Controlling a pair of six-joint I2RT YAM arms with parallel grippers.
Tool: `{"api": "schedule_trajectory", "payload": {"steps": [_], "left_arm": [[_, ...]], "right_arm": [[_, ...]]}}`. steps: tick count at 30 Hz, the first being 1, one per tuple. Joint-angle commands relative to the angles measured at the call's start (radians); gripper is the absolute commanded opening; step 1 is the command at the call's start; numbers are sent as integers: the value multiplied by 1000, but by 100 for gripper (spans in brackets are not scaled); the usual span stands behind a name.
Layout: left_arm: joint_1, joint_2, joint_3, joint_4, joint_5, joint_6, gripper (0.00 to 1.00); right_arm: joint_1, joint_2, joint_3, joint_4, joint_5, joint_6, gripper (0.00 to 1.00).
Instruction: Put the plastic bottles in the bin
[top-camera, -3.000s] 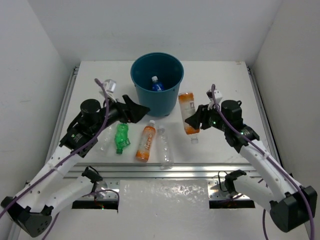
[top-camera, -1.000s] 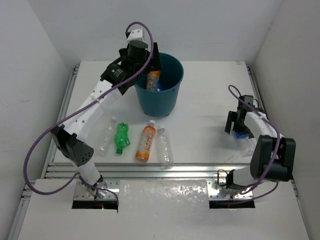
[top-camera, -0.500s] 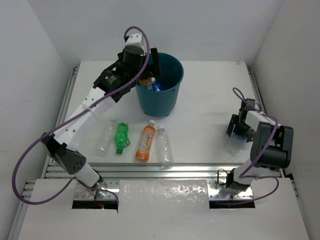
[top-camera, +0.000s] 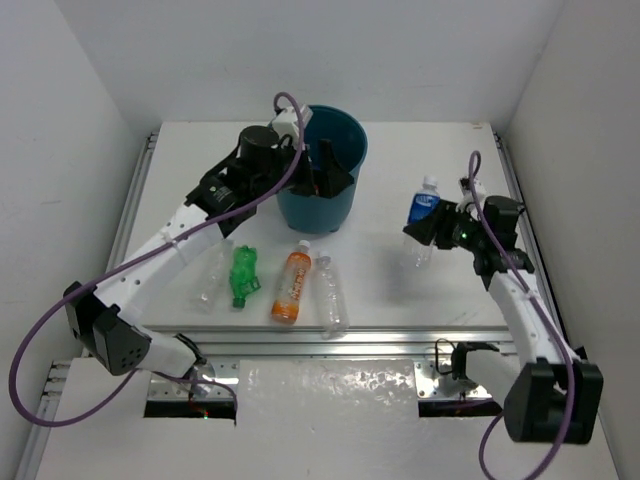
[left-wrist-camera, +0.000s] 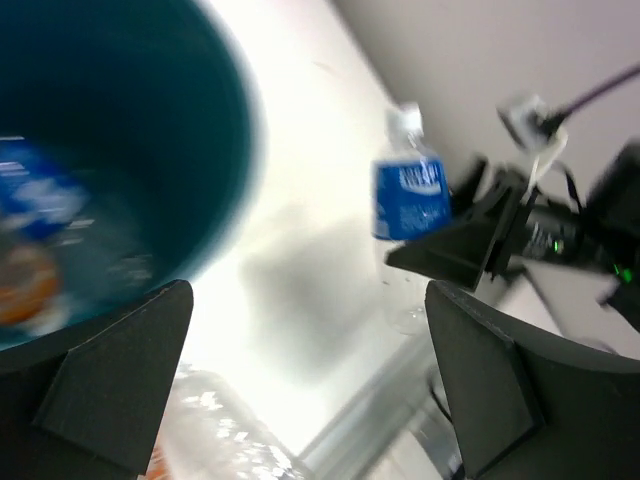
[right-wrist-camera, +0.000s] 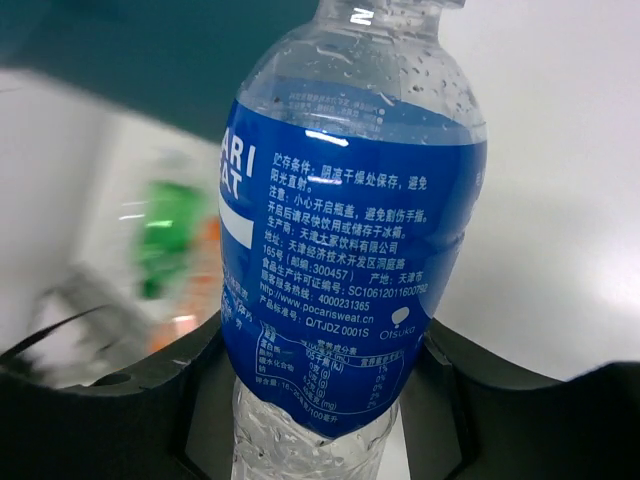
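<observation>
The dark teal bin (top-camera: 347, 135) stands at the back centre; in the left wrist view its wall (left-wrist-camera: 215, 120) fills the left, with a blue-label bottle (left-wrist-camera: 38, 195) and an orange one (left-wrist-camera: 22, 292) blurred inside. My left gripper (top-camera: 327, 172) is open and empty over the bin's near right rim. My right gripper (top-camera: 428, 228) is shut on a blue-label bottle (top-camera: 424, 210), held upright above the table right of the bin; it also shows in the right wrist view (right-wrist-camera: 350, 260) and the left wrist view (left-wrist-camera: 411, 195). A clear bottle (top-camera: 212, 276), a green one (top-camera: 243, 276), an orange one (top-camera: 292, 285) and another clear one (top-camera: 330, 297) lie in front.
White walls close in the table on the left, back and right. A metal rail (top-camera: 330, 345) runs along the near edge. The left arm (top-camera: 190, 225) stretches diagonally over the left half of the table.
My left gripper dropped an orange bottle into the bin and drew back to the bin's near right rim. My right gripper took the blue-label bottle at the right edge and lifted it leftward.
</observation>
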Motion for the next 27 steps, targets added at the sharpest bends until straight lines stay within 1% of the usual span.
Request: {"api": "schedule_trajectory", "payload": {"steps": [1,2,3,5,6,7,11,15,17,18,19,20,21,22,23,24,25,26,27], "left_arm": [[-56,-9,-13,176,262,-20,100],[-70,-4,-7,173,265,-15,100],[-94,2,-7,179,272,-8,100],[-113,31,-8,219,326,-20,100],[-120,40,-7,231,340,-25,100],[-123,48,-4,240,364,-28,100],[-140,57,-39,398,423,-58,100],[-146,122,-1,385,427,-87,100],[-148,137,-2,406,458,-100,96],[-153,142,-7,446,467,-119,94],[-156,145,-11,467,498,-132,87],[-157,151,-10,492,516,-147,77],[-157,168,-4,529,538,-175,60],[-157,179,19,530,562,-186,31],[-157,192,30,532,568,-201,24],[-157,197,38,538,576,-206,19],[-157,197,48,544,596,-207,8],[-157,197,52,550,602,-212,3],[-156,189,53,544,576,-209,0]], "right_arm": [[31,-108,23,299,-419,143,25],[46,-126,23,333,-467,203,25],[54,-136,23,415,-496,235,26],[79,-147,34,501,-568,309,26],[79,-147,43,517,-587,320,26],[115,-152,52,534,-597,332,26],[149,-176,62,587,-648,355,26],[185,-207,51,647,-682,372,27],[200,-210,55,647,-688,367,28],[201,-205,58,644,-694,367,29],[203,-204,61,644,-702,366,29],[205,-205,60,646,-705,361,30],[203,-213,58,646,-702,360,30],[203,-213,61,646,-702,357,31],[205,-212,65,644,-705,354,32],[205,-209,68,643,-706,354,32],[205,-204,71,643,-706,350,34],[205,-202,72,631,-697,343,40],[205,-202,75,608,-687,332,51]]}}
